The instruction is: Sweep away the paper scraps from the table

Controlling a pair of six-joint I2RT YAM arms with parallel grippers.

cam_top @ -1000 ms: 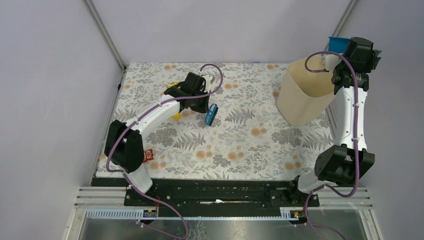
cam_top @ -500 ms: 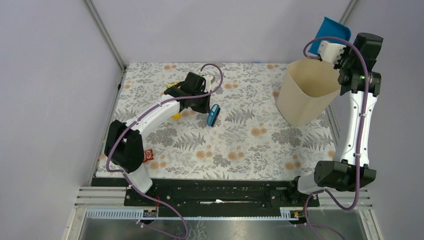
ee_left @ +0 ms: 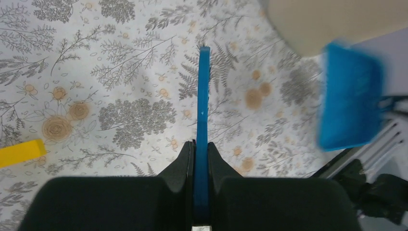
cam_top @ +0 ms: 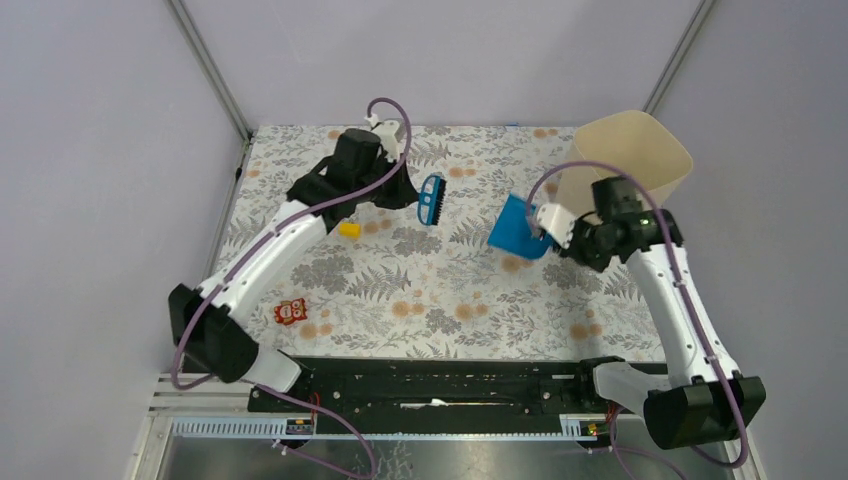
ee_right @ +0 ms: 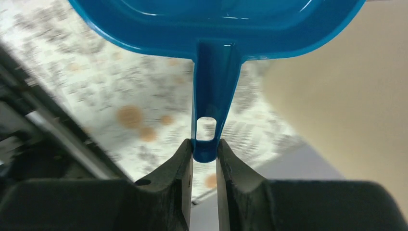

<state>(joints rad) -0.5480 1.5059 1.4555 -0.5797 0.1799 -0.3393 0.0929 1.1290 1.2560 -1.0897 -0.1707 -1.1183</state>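
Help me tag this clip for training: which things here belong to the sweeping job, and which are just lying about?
Part of the job:
- brush, held in the left gripper
- dustpan, held by its handle in the right gripper
- bin at the far right
- table

Just lying about:
- yellow block
- red toy

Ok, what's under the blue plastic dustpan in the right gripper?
Around the blue plastic dustpan, held by the right gripper, only the fern-printed white tablecloth shows, with no paper scraps visible. The patch directly below the pan is covered from the top camera.
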